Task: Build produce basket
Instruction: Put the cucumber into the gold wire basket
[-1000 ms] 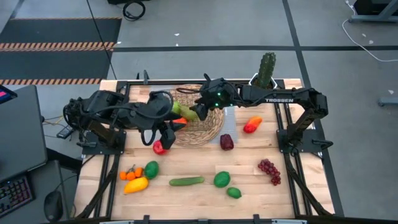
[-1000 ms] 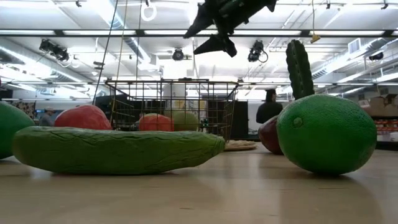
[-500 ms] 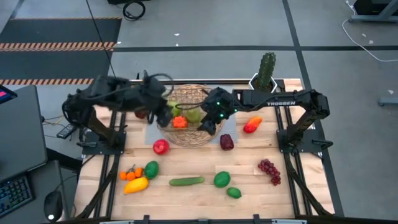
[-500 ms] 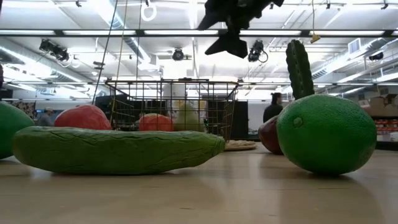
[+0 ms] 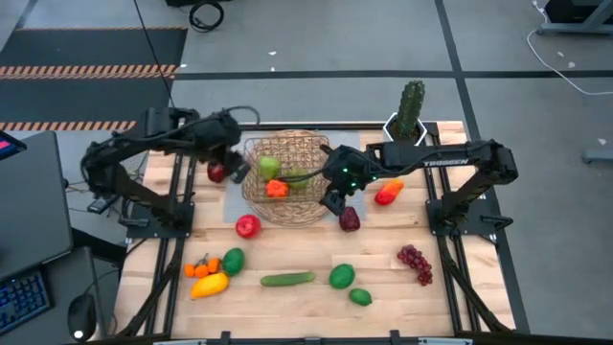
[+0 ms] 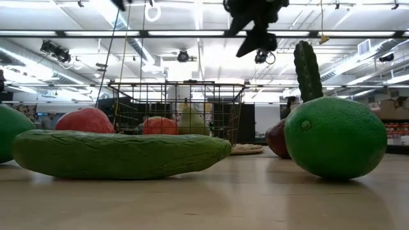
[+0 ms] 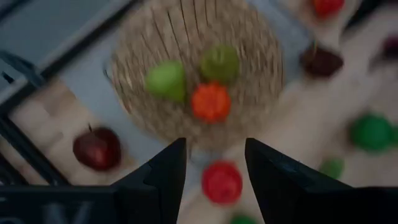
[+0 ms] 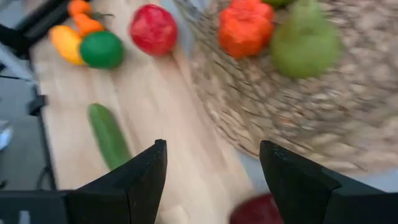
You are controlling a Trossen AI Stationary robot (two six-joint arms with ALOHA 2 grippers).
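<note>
The right gripper (image 5: pixel 332 201) hangs partly open and empty just off the basket (image 5: pixel 308 206) rim, a dark plum (image 5: pixel 350 218) close beside it. Descending carelessly, it risks clipping the rim and tipping out the pear (image 5: pixel 269 167).

The left gripper (image 5: pixel 237 169), also open, waits beside the basket's other rim.

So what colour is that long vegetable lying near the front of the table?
The cucumber is dark green with a bumpy skin, clearest in the low view.

A robotics lab or workshop in a big industrial hall: bare grey concrete floor (image 5: pixel 316 38) with hazard-striped mats (image 5: pixel 86 69), a wooden table (image 5: pixel 383 297) on a black frame, cables, a keyboard (image 5: pixel 24 305), and exposed ceiling ducts (image 6: pixel 128 29) with strip lights.
</note>
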